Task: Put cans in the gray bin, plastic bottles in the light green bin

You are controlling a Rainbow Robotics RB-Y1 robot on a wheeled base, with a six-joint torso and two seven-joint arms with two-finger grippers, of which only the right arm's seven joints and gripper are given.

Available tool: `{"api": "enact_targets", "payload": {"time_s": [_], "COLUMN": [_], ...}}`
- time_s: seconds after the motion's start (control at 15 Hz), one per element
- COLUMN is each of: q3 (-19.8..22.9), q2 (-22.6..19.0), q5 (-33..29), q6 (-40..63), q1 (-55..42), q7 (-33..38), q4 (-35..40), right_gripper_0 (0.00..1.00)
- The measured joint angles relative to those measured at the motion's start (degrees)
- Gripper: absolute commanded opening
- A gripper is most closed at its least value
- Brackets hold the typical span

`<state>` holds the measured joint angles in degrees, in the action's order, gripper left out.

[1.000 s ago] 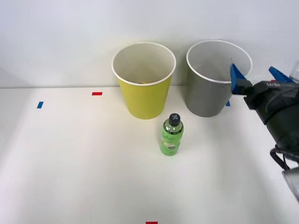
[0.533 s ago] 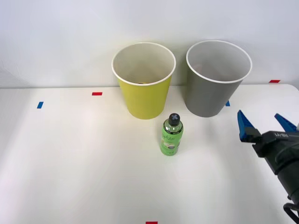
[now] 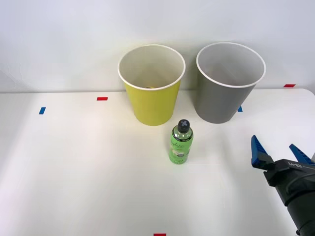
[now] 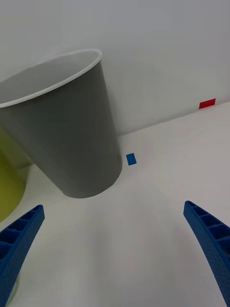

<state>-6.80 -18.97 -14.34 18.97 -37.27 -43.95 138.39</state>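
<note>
The right gripper (image 3: pixel 279 152) is well above the right side of the table (image 3: pixel 74 167), in front of the gray bin (image 3: pixel 227 83) and apart from it. Its two blue fingers (image 3: pixel 256 150) are spread wide open, and nothing is between them. In the wrist view the fingers (image 4: pixel 19 240) stand at the two lower corners, with bare table surface between them.

The gray bin stands upright at the back of the table, on the right. The green bin (image 3: pixel 151 86) stands upright just beside it on the left; the two are close, but I cannot tell if they touch. Both have a white rim. In the wrist view the gray bin (image 4: pixel 72 139) is in front of the gripper, and a part of the green bin (image 4: pixel 9 177) shows at its side.

The bottle (image 3: pixel 180 142) stands upright on the table, in front of the gap between the two bins, nearer to the green one. Its dark cap is on top and a pale label is on its body. It is well apart from the gripper, to the gripper's left.

The can is not visible on the table; the inside of the gray bin is not visible down to the bottom.

Small tape marks lie on the table: a blue mark (image 3: pixel 42 110) and a red mark (image 3: pixel 102 99) on the left, a blue mark (image 4: pixel 131 159) just beside the gray bin, and a red mark (image 3: pixel 289 85) at the far right.
</note>
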Motion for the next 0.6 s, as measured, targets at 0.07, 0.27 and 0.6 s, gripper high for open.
{"api": "enact_targets", "payload": {"time_s": [0.07,0.27,0.6], "q3": [-0.3,-1.2,-2.3], "q2": [0.9,3.0,7.3], "q5": [-0.1,-4.2,-8.3], "q6": [0.0,0.0,-0.1], "q1": [-0.3,-2.4,-4.4], "q7": [-0.2,-0.7,-0.9], "q4": [0.0,0.0,-0.3], "right_gripper_0": [1.00,1.00,1.00]}}
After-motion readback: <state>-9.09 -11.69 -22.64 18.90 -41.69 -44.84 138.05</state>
